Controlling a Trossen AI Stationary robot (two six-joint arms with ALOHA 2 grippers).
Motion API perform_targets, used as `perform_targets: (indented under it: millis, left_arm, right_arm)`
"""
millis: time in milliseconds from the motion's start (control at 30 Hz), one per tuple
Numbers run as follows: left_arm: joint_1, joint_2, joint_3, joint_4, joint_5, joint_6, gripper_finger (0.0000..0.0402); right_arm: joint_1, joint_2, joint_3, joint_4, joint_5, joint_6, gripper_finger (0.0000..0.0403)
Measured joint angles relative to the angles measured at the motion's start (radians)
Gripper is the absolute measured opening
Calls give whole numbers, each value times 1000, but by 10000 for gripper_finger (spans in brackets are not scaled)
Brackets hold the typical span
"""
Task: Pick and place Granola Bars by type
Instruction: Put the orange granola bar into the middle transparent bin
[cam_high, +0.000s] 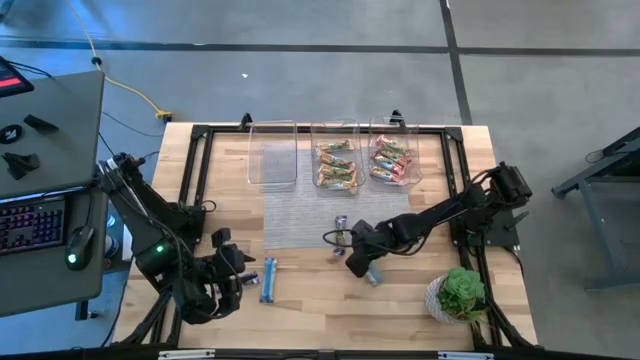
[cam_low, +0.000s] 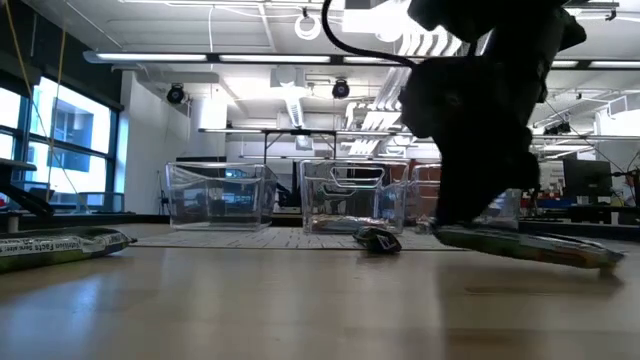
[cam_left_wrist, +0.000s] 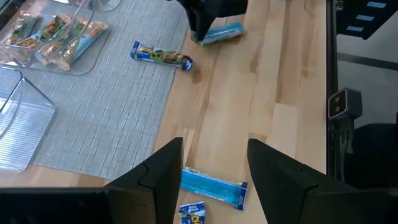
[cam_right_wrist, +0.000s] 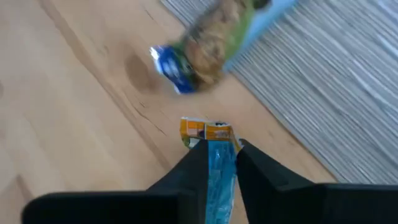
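No brand name can be read on any wrapper; one bar shows only an orange-and-white panel at its end, its print too small to make out.

The right gripper (cam_right_wrist: 219, 163) is down on the bare wood just off the near edge of the grey mat (cam_high: 310, 215), its fingers drawn narrow and pinching a blue-wrapped bar (cam_right_wrist: 219, 171) between them. That bar's long axis runs along the fingers, with its orange-panelled end pointing out past the tips toward the mat. In the low view the bar (cam_low: 525, 245) lies almost flat at the table top, tilted slightly.

Just beyond it a second bar with blue ends (cam_left_wrist: 161, 56) lies on the mat's near edge — its long axis runs roughly across that edge.

The left gripper (cam_left_wrist: 214, 165) hangs over the wood off the mat's near left corner, fingers part open and holding nothing. A third blue bar (cam_left_wrist: 214, 188) lies on the wood below and between them, lengthwise across the gap.

At the mat's far edge stand three clear bins (cam_high: 335, 155) in a row: the left one empty, the middle holding tan-and-green bars (cam_high: 337, 163), the right holding red-and-pink bars (cam_high: 391, 160).

A potted plant (cam_high: 460, 292) stands on the wood near the right gripper, on its side away from the mat. Open wood lies between the two grippers along the mat's near edge.
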Motion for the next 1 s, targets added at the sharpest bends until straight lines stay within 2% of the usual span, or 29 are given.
perform_targets:
  millis: [267,567,767,867,1000]
  left_arm:
    - [0,0,0,1,5,0,175]
    - [0,0,0,0,5,0,175]
    - [0,0,0,-1,4,0,175]
    - [0,0,0,-1,4,0,175]
    - [0,0,0,-1,-20,0,175]
  right_arm:
    - [-28,-1,0,54,-16,-105,4]
    - [-74,-31,22,63,6,-185,1]
    - [-153,-136,140,52,21,-386,1]
    - [-225,-189,225,33,83,-542,0]
    - [-357,-204,345,-20,260,-739,0]
